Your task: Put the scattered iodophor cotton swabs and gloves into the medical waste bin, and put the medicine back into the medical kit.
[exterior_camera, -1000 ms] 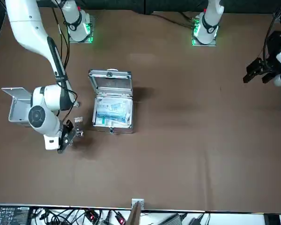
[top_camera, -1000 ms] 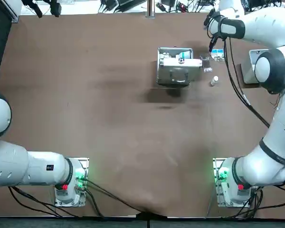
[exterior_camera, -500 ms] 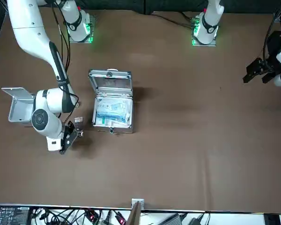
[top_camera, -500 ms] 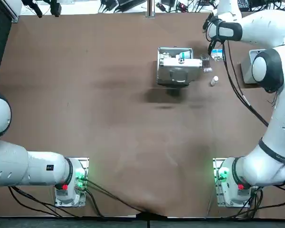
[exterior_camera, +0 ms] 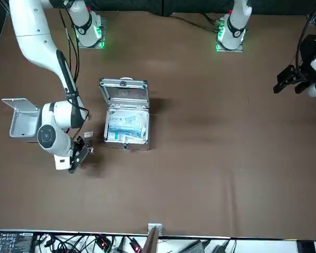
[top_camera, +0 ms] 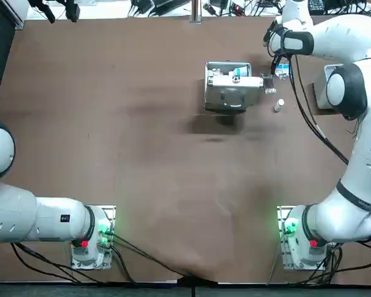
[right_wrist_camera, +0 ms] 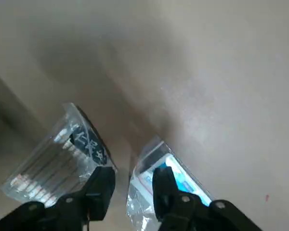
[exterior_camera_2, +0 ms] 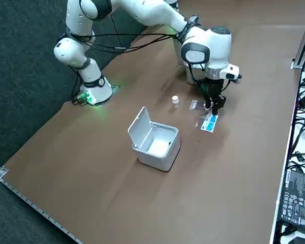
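Note:
My right gripper is open and hangs low over the table, just above a clear packet with a blue label, whose edge reaches into the gap beside one finger. A clear packet of cotton swabs lies on the other side of the other finger. From the right side view, the gripper stands right over the blue packet, with the swab packet and a small white medicine bottle close by. The open silver medical kit sits nearer the table's middle.
The white waste bin stands with its lid open at the robot's right of the packets, partly hidden by my arm in the top view. The kit holds blue and white items. The table's far edge runs close behind the gripper.
My right arm has shifted slightly toward the table's middle and settled over the blue packet. The packets, bottle, kit and bin have not moved.

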